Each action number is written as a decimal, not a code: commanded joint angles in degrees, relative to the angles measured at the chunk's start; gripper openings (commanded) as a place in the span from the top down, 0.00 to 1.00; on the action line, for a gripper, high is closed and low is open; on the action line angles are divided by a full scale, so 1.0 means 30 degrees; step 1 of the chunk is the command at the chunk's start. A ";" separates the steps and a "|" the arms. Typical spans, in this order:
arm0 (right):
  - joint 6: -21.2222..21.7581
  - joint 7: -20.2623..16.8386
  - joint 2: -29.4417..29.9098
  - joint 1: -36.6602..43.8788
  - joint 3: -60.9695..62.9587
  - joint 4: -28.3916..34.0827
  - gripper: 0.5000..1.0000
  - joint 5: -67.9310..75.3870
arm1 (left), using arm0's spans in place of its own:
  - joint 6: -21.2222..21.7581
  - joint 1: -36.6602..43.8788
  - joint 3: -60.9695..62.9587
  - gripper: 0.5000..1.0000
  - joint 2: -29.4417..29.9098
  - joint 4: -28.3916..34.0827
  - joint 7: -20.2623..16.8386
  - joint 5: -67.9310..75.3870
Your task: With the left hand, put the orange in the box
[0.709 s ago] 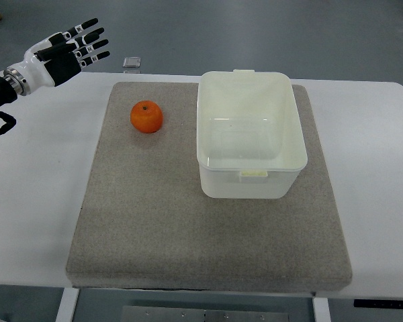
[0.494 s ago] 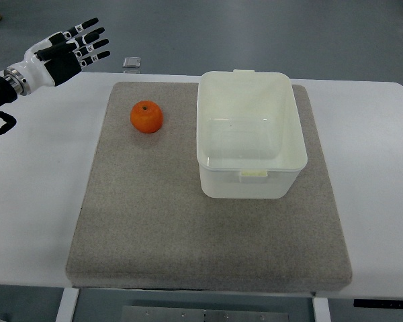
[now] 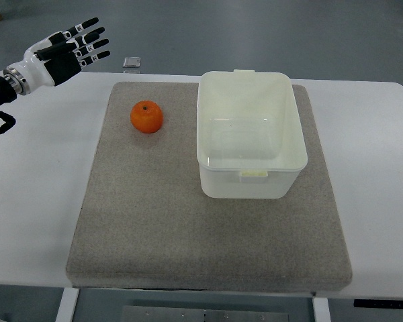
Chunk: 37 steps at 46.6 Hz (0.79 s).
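Note:
An orange (image 3: pixel 146 117) sits on the grey mat (image 3: pixel 154 215), on its far left part. A white plastic box (image 3: pixel 250 133) stands open and empty on the mat to the right of the orange. My left hand (image 3: pixel 70 48) hovers above the table's far left corner, well to the upper left of the orange, fingers spread and holding nothing. The right arm is out of view.
The mat lies on a white table (image 3: pixel 33 201). A small grey square object (image 3: pixel 131 63) lies at the table's far edge, just right of my left hand. The floor shows beyond the far edge.

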 commanded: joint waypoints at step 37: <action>0.0000 0.0000 0.0000 0.0000 0.0000 0.0000 0.15 0.0000 | 0.0000 -0.1629 0.0058 0.01 0.0170 -0.2269 -0.3202 1.9811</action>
